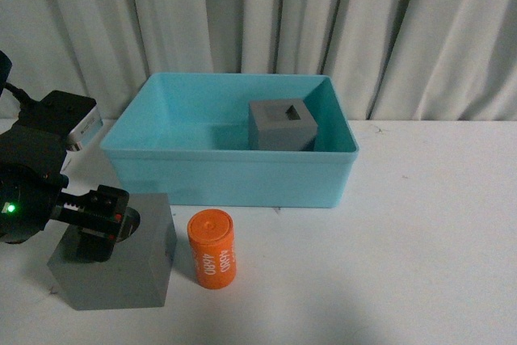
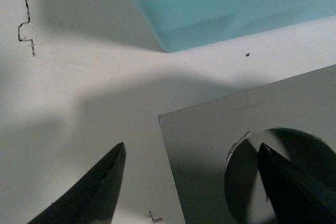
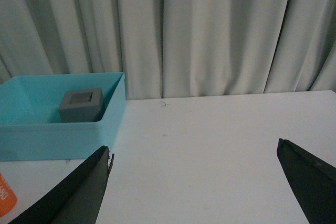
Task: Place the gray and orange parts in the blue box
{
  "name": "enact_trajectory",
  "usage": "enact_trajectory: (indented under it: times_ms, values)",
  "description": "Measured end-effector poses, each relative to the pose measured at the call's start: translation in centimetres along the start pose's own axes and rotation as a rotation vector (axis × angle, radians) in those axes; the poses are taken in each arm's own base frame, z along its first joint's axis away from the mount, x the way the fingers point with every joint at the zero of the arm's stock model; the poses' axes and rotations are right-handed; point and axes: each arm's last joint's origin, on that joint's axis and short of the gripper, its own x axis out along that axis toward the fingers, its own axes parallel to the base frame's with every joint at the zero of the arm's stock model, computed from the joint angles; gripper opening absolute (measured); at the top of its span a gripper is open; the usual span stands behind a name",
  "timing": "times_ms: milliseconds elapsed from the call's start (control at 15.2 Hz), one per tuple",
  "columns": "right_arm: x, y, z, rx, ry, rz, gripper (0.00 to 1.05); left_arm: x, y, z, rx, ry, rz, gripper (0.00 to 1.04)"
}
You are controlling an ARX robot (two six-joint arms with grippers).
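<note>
The blue box stands at the middle back of the white table, and a gray cube with a square recess sits inside it at the right. A second gray cube rests on the table at the front left, with the orange cylinder upright next to it. My left gripper is open over this cube. In the left wrist view, the left gripper has one finger in the cube's round recess and the other outside its edge. The right gripper is open over bare table, out of the front view.
Pale curtains hang behind the table. The right wrist view shows the blue box with the cube in it, and a sliver of the orange cylinder. A small scribble mark lies on the tabletop near the box corner.
</note>
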Motion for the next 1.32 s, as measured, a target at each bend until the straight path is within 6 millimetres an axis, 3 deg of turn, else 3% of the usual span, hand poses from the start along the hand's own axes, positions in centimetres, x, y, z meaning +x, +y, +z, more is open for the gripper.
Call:
enact_trajectory:
  times_ms: [132, 395, 592, 724, 856, 1053, 1185, 1316]
  values:
    - [0.0, 0.0, 0.0, 0.0, 0.0, 0.0, 0.98, 0.0, 0.0, 0.0, 0.0, 0.001, -0.009, 0.61]
    - [0.0, 0.0, 0.0, 0.0, 0.0, 0.0, 0.98, -0.2, -0.1, 0.0, -0.018, 0.005, -0.033, 0.22]
    - [0.0, 0.0, 0.0, 0.0, 0.0, 0.0, 0.98, -2.2, 0.3, 0.5, -0.037, 0.024, -0.047, 0.21]
    - [0.0, 0.0, 0.0, 0.0, 0.0, 0.0, 0.98, -4.9, 0.8, 2.1, -0.065, -0.026, -0.063, 0.2]
    - [0.0, 0.0, 0.0, 0.0, 0.0, 0.0, 0.98, -8.1, 1.3, 5.4, -0.093, -0.144, -0.078, 0.2]
    - [0.0, 0.0, 0.0, 0.0, 0.0, 0.0, 0.98, -10.7, 1.1, 10.4, -0.103, -0.313, -0.099, 0.19]
    - [0.0, 0.0, 0.0, 0.0, 0.0, 0.0, 0.98, -10.1, 0.6, 13.4, -0.092, -0.384, -0.08, 0.19]
    - [0.0, 0.0, 0.0, 0.0, 0.0, 0.0, 0.98, -7.3, -0.2, 15.1, -0.059, -0.407, -0.04, 0.19]
